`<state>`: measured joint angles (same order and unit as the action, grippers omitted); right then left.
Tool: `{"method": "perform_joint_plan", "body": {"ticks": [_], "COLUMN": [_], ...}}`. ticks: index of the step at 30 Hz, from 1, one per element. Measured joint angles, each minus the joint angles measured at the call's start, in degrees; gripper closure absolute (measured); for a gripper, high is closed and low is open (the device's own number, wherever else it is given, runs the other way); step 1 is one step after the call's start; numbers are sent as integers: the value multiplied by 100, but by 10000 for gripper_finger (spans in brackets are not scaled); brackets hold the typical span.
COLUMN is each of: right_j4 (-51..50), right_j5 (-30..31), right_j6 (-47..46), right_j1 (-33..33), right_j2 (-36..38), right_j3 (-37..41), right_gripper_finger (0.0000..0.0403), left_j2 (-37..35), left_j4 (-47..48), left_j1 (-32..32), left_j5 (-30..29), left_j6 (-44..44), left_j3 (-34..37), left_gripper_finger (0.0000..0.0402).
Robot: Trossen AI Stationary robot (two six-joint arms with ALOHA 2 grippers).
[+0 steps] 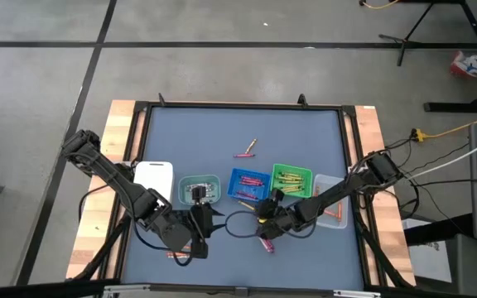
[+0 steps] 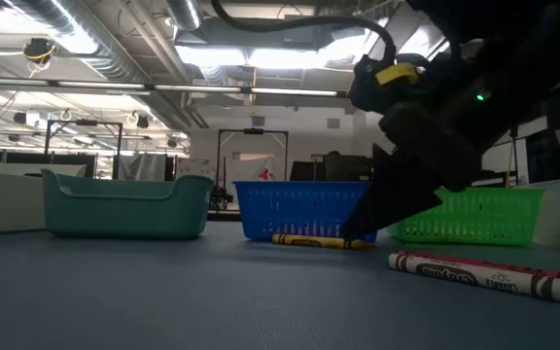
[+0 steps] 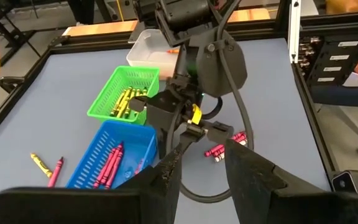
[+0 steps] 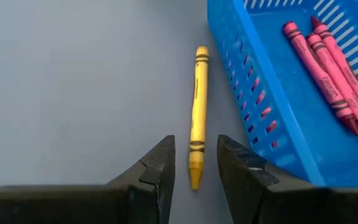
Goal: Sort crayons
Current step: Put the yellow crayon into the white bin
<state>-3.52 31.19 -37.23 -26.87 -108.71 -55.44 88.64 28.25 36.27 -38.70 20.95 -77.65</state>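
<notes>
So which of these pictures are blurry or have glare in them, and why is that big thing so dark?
Low view: the ceiling lights glare white, and the right tool, lit from behind, shows as a dark shape. Right wrist view: the yellow crayon is sharp, while the tool's own fingers are soft at the edge. High view: even light, faint shadows.

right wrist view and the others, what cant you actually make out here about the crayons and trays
- Right wrist view: the yellow crayon lies between the open right gripper fingers; contact cannot be told. The picture's edge cuts off the blue tray.
- Low view: tray walls hide all contents; the right arm covers part of the green tray.
- High view: crayons in the teal tray are too small to tell colours.
- Left wrist view: the left gripper fingers block the near table.
</notes>
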Motion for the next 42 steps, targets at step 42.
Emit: {"method": "perform_joint_plan", "body": {"ticks": [42], "right_j4": [-179], "right_j5": [-371], "right_j6": [18], "right_j1": [28], "right_j2": [-140], "right_j3": [-12], "right_gripper_finger": [373], "left_j2": [0], "left_j4": [4], "left_j1": [2], "left_j5": [74], "left_j6": [-4], "left_j3": [0], "left_gripper_finger": [296]}}
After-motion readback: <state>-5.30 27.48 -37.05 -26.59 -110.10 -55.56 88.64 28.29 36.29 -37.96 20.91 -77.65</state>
